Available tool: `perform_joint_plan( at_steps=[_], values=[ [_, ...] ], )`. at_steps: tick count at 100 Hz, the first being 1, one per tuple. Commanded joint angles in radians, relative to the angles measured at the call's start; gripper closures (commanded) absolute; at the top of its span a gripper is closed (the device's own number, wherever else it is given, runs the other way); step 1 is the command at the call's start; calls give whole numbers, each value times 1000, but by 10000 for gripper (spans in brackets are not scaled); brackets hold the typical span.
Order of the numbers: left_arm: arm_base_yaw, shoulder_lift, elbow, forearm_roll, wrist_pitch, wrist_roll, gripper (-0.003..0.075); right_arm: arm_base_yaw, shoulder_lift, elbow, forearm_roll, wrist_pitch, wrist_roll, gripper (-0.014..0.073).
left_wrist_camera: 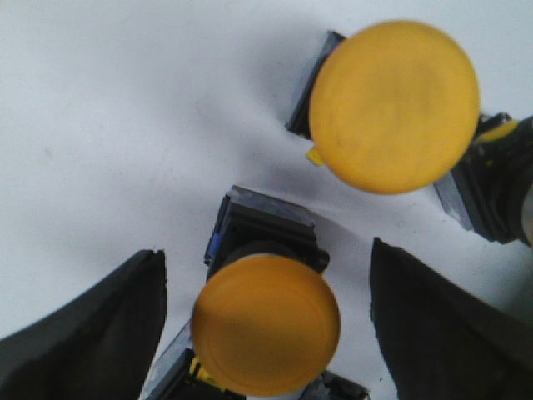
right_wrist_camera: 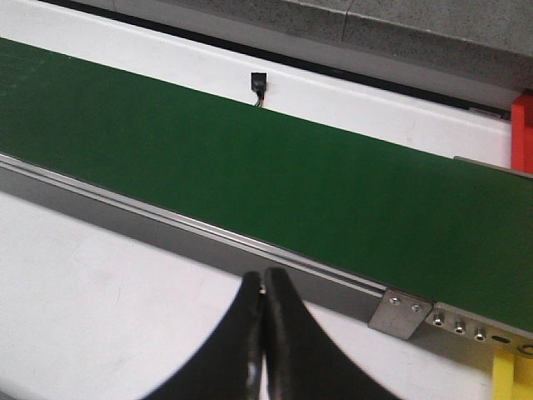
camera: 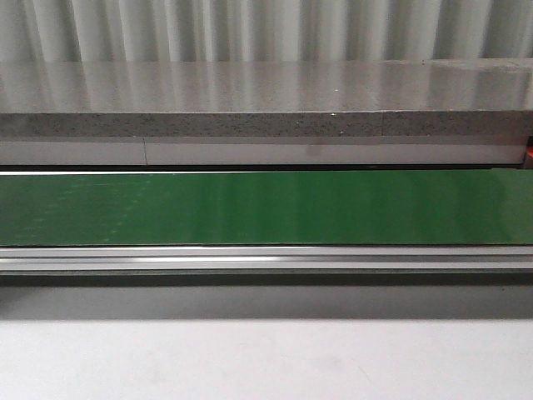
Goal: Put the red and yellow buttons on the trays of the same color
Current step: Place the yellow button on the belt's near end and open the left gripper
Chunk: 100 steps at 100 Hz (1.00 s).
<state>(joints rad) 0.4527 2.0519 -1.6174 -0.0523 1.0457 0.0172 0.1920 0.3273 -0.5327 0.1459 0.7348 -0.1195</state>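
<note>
**A:** What did the left wrist camera show?

**B:** The left gripper (left_wrist_camera: 265, 321) was spread wide, its two dark fingers (left_wrist_camera: 87, 333) at the lower left and lower right corners of the frame. Between them sat a yellow button (left_wrist_camera: 265, 325), its round cap facing the lens and its black base (left_wrist_camera: 262, 229) showing just above the cap. Neither finger touched it; white surface showed on both sides.

**A:** Anything crowding it?

**B:** A second yellow button (left_wrist_camera: 394, 107) filled the upper right of that frame, apart from the first one. Beside it, at the right edge, a dark body with a bit of yellow (left_wrist_camera: 491, 179) poked in, lying just above the right-hand finger. I couldn't tell what colour its cap was.

**A:** And the other arm?

**B:** The right gripper (right_wrist_camera: 265, 333) had its fingers pressed together with nothing between them, at the bottom centre of its frame over the white table (right_wrist_camera: 92, 292). Beyond it ran the green conveyor belt (right_wrist_camera: 250, 167) with its metal rail (right_wrist_camera: 166, 218). A red piece (right_wrist_camera: 522, 133) stood at the right edge and a yellow piece (right_wrist_camera: 512, 375) at the lower right corner, both cut off.

**A:** The front view?

**B:** Only the belt across the middle and a grey ledge (camera: 266, 123) behind it.
</note>
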Motion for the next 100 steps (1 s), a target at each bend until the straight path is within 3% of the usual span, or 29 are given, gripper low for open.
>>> perform_joint_plan(
  at_steps=[1,21,33,59,100],
  values=[
    [4,-52,-28,-14,-32,-10,274,0,8,-24,3,-63,-11,661],
    [4,-52,-28,-14,-28,-10,475,0,8,-24,3,-63,-11,661],
    [4,-56,-28,-14,-28,-8,533,0,8,-24,3,-63,-11,661],
    [-28,-165,-28,-16,-17,5,544,0,8,-24,3,-63,-11,661],
    [-190,-394,107,-24,23,6,544,0,8,-24,3,-63,-11,661]
  ],
)
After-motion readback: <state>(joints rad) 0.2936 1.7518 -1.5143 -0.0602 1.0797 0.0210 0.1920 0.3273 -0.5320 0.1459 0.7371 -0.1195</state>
